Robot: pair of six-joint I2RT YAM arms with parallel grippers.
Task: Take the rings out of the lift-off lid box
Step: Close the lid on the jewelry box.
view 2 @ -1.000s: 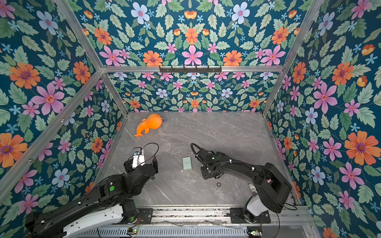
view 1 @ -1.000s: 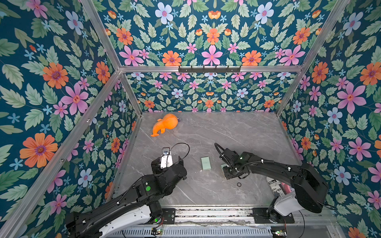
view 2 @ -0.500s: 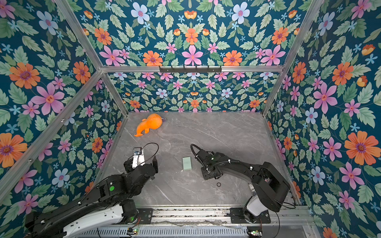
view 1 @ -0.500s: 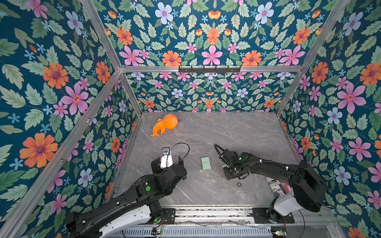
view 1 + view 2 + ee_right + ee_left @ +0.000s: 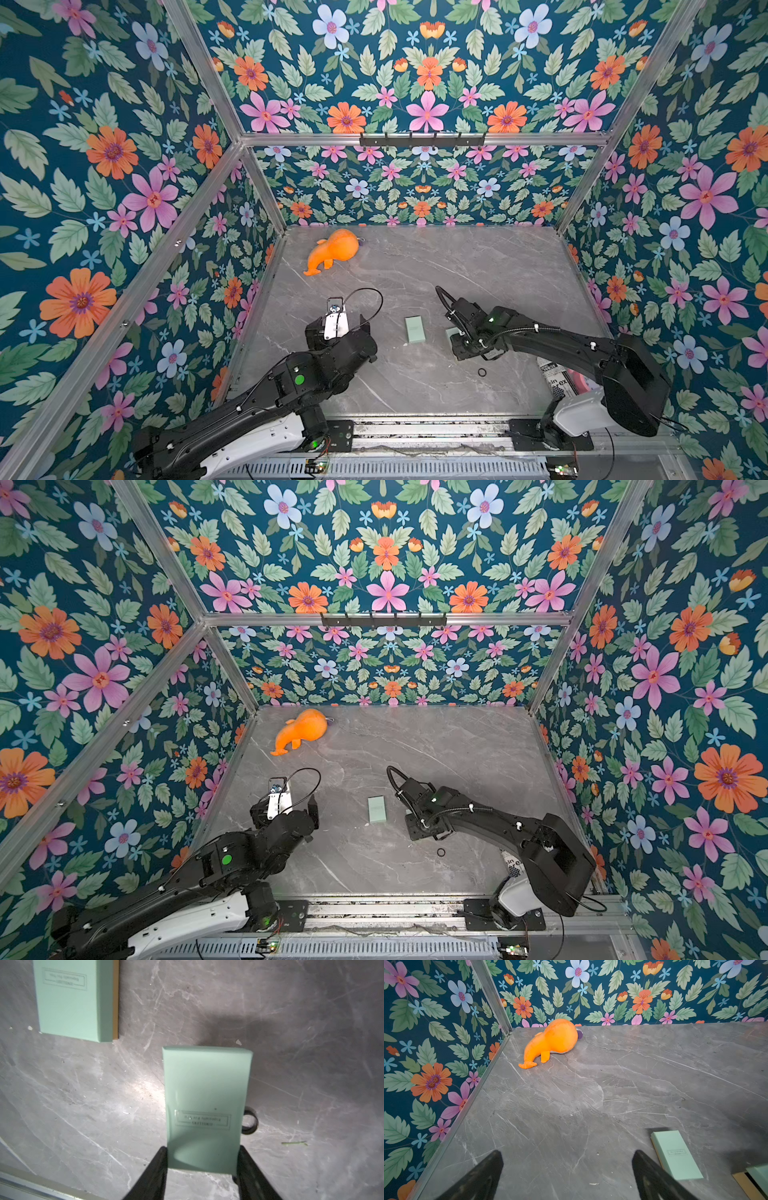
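Note:
My right gripper is shut on one mint-green half of the lift-off lid box and holds it just above the table, printed face toward the wrist camera. In a top view only a corner of this half shows beside the right gripper. The other mint-green half lies flat on the table to its left. One black ring lies on the table near the front; this ring is partly hidden behind the held half. My left gripper hovers open over bare table, left of the flat half.
An orange plush toy lies at the back left near the corner. A printed packet sits by the right arm's base at the front right. Floral walls enclose the grey marble table on three sides.

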